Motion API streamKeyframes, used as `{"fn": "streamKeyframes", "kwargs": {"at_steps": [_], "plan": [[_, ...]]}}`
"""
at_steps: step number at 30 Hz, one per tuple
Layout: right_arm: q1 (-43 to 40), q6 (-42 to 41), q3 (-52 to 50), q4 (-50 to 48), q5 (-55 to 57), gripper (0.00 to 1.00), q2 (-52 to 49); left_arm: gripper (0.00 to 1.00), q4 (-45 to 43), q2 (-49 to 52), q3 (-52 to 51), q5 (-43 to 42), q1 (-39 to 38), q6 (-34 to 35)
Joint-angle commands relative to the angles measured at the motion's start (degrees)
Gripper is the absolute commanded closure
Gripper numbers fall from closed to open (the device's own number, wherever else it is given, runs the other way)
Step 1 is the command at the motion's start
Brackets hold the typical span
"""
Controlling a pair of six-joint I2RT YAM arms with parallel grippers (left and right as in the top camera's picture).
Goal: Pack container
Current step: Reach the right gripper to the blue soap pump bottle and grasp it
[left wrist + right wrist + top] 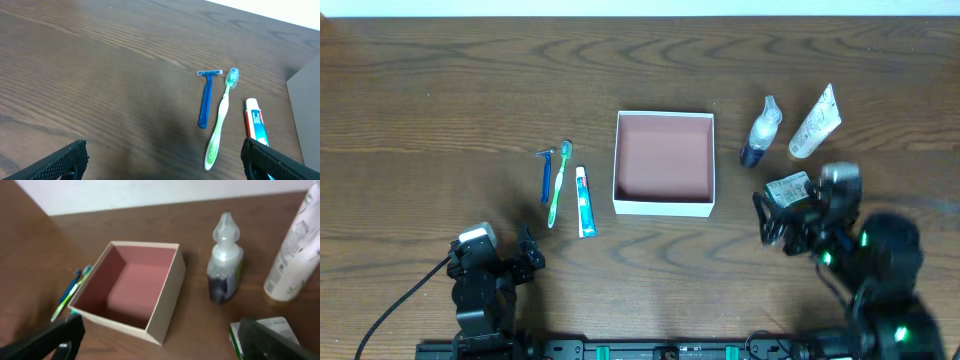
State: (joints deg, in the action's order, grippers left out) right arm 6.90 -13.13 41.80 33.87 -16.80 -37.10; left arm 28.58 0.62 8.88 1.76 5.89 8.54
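Note:
The container (663,207), a square white box with a pinkish floor, stands at the table's middle and holds nothing. It also shows in the right wrist view (167,300). My right gripper (775,222) is open to its right, its right finger at a green-and-white packet (787,188) without gripping it. In the right wrist view the gripper (160,345) frames the box corner and the packet (280,326). My left gripper (525,255) is open and empty at the front left, short of the toiletries; it also shows in the left wrist view (165,162).
A blue razor (546,175), a green toothbrush (559,185) and a toothpaste tube (584,202) lie left of the box. A small clear bottle (761,132) and a white tube (815,122) stand or lie at the right back.

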Motion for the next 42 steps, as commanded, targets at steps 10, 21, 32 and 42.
{"fn": "streamKeyframes", "kwargs": {"at_steps": [10, 21, 32, 42], "plan": [[0.13, 5.84, 37.42, 18.25, -7.50, 0.01, -32.04, 0.02, 0.02, -0.39, -0.94, 0.59, -0.13, -1.18], [0.31, 2.75, 42.80, 22.56, 7.10, 0.06, -51.45, 0.02, 0.02, -0.39, -0.94, 0.59, -0.13, -1.16], [0.35, -0.17, 42.80, 20.22, 11.69, 0.06, -62.51, 0.02, 0.02, -0.39, -0.94, 0.59, -0.13, -1.18], [0.35, -2.10, 42.80, 14.71, 13.84, 0.17, -67.36, 0.02, 0.02, -0.39, -0.94, 0.59, -0.13, -1.18]]}}
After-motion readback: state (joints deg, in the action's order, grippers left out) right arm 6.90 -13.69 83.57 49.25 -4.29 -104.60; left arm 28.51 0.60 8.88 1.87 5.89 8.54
